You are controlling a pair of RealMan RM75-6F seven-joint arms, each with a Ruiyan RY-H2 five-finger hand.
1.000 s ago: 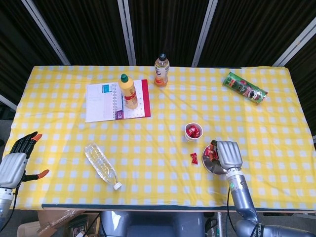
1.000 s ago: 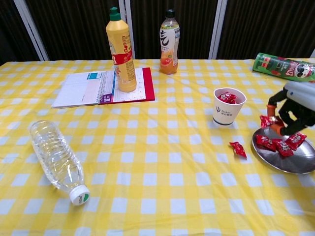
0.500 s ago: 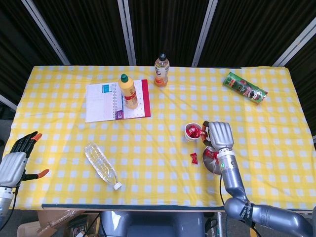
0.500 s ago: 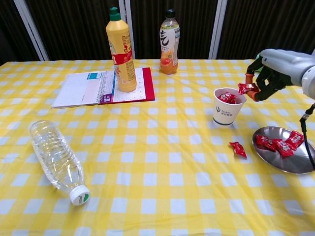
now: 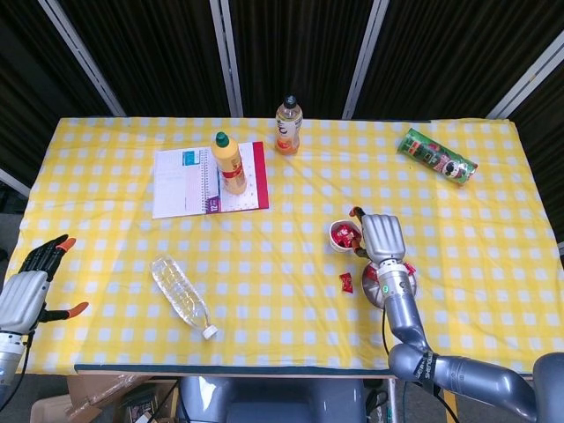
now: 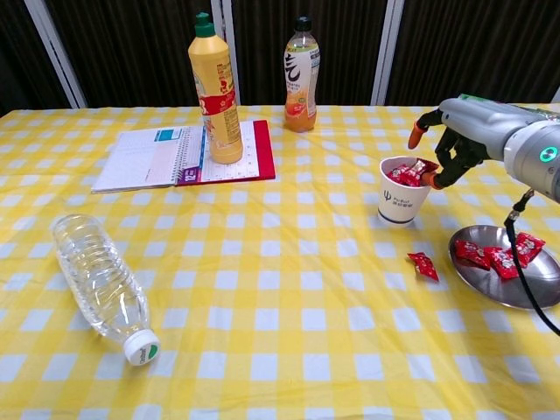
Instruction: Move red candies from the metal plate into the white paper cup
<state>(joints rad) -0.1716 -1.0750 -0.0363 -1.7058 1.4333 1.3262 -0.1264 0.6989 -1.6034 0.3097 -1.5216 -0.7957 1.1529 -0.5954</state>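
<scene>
This looks like a staged test room or lab, not a lived-in home. A bench (image 5: 264,264) covered with a yellow-and-white checked cloth (image 6: 289,324) stands against a wall of dark ribbed panels (image 5: 291,53) split by pale metal struts (image 5: 227,53). Household goods are set well apart on it like props: a spiral notebook (image 5: 189,181) at 11 o'clock with a yellow squeeze bottle (image 6: 214,87) standing on it, an orange drink bottle (image 6: 300,74) at 12 o'clock, a green crisp tube (image 5: 436,156) lying at 2 o'clock, and a clear water bottle (image 6: 101,284) lying at 8 o'clock. Below the near edge, a cardboard box (image 5: 97,397) sits on the floor.
</scene>
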